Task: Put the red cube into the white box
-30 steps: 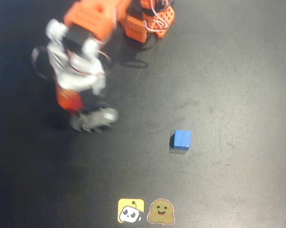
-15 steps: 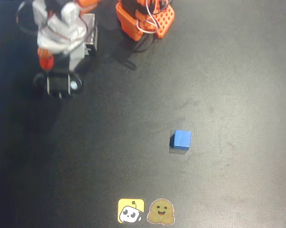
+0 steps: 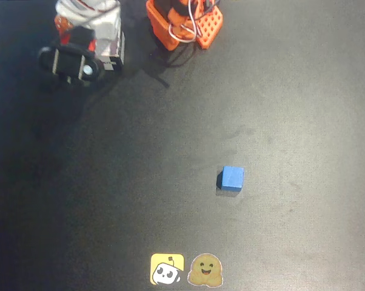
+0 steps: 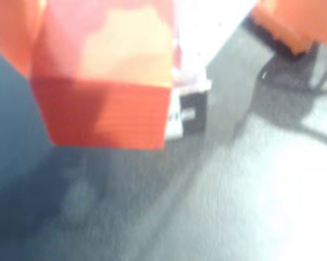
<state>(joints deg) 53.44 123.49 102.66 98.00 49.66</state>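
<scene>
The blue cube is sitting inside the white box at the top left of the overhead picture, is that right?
No. In the overhead view the blue cube sits on the bare black table, well apart from the white box, which is at the top left.

The arm's gripper (image 3: pixel 73 57) hung over the white box (image 3: pixel 113 45) at the top left of the black table (image 3: pixel 291 121). The orange base (image 3: pixel 185 24) sat just right. A blue cube (image 3: pixel 232 178) lay well apart, above two stickers (image 3: pixel 186 269).
</scene>
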